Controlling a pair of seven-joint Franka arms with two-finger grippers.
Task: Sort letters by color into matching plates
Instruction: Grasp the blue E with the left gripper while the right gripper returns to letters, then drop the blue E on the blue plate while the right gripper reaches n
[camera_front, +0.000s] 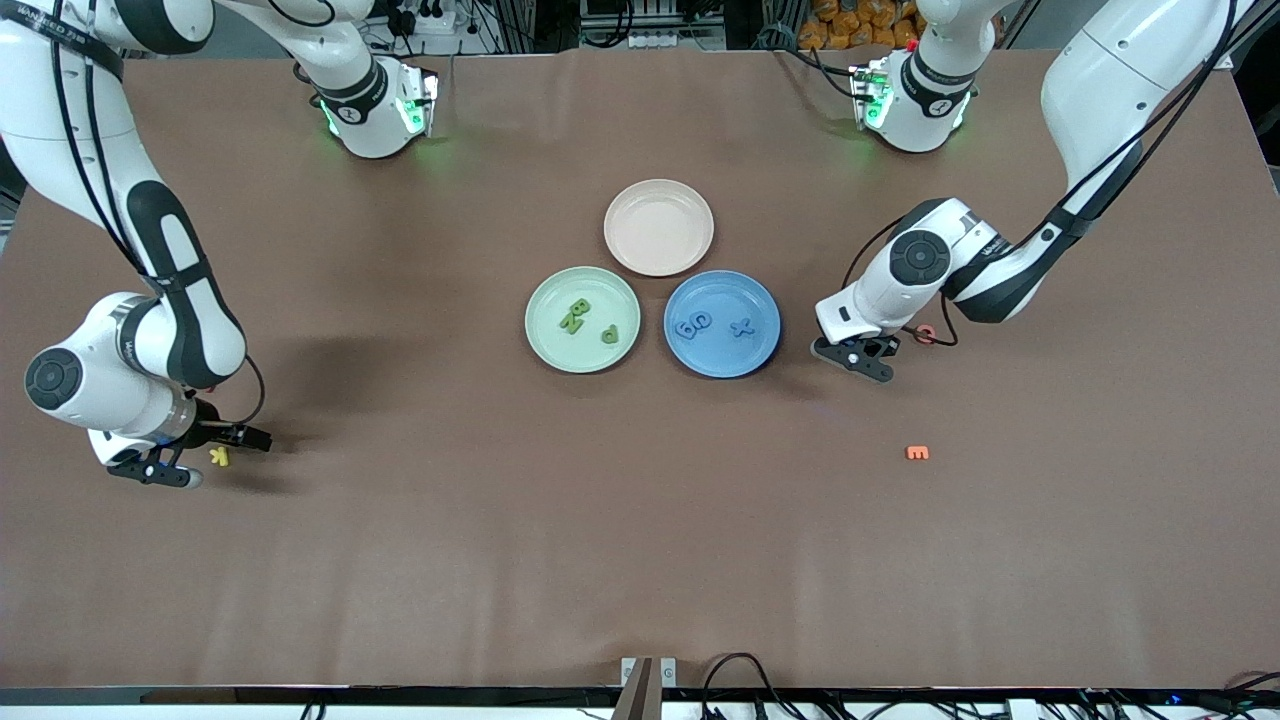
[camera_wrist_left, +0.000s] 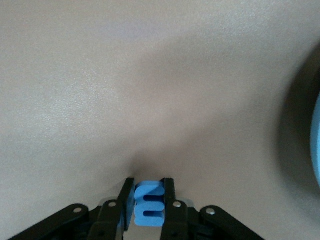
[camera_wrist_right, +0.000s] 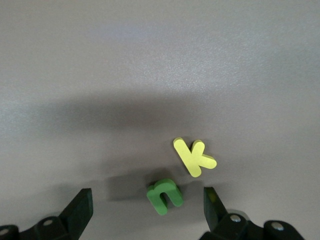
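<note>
Brown table, cluttered shelving along its top edge

Blue plate cut off by frame edge.

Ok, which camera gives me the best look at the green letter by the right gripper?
The right wrist view: the green letter lies in plain sight on the table between the open fingers of the right gripper, beside the yellow letter. In the front view the gripper hides it; only the yellow one shows. The left wrist view misses it entirely.

White arms, black joints, black tools
</note>
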